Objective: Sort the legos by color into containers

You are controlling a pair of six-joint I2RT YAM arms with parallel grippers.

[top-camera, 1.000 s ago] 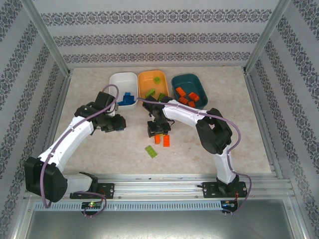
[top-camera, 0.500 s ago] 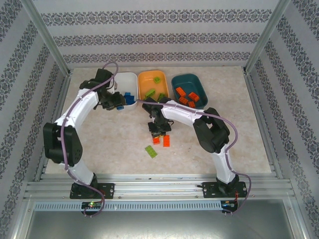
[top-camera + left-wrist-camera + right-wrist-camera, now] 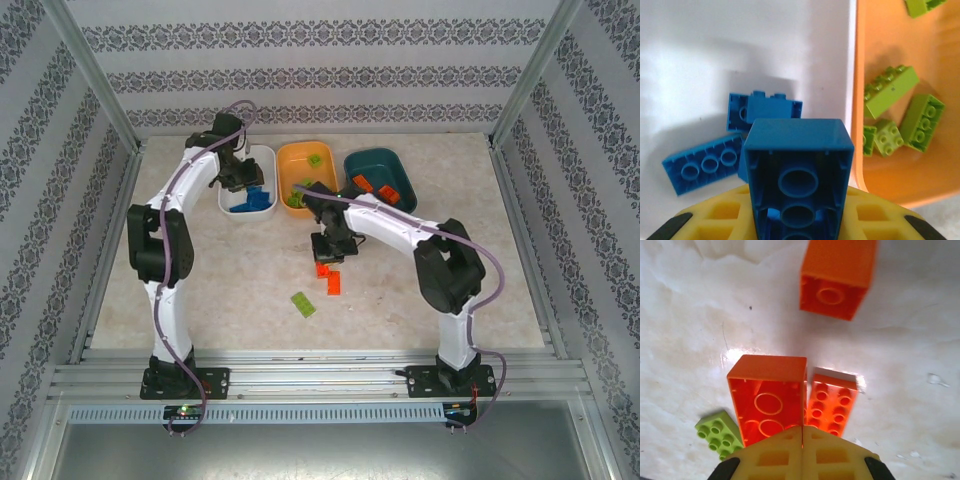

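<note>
My left gripper (image 3: 243, 182) (image 3: 797, 210) hangs over the white container (image 3: 262, 160) (image 3: 715, 50), shut on a blue lego (image 3: 797, 170) whose hollow underside faces the camera. Other blue legos (image 3: 255, 203) (image 3: 702, 167) lie in that tub. My right gripper (image 3: 326, 255) (image 3: 802, 432) is over mid-table, its fingers pinching one wall of an orange lego (image 3: 322, 268) (image 3: 767, 400). A second orange lego (image 3: 333, 285) (image 3: 832, 402) lies studs-up beside it, and another (image 3: 837, 282) lies farther off. A green lego (image 3: 303, 304) (image 3: 717, 435) sits on the table.
The orange container (image 3: 300, 160) (image 3: 900, 180) holds green legos (image 3: 315, 159) (image 3: 890, 90). To its right, the teal container (image 3: 385, 165) holds orange legos (image 3: 390, 195). All three tubs stand in a row at the back. Patterned walls and metal rails border the table.
The left arm swung from mid-table back to over the white container, carrying the blue lego. The right gripper closed on the orange lego and lifted it slightly.
</note>
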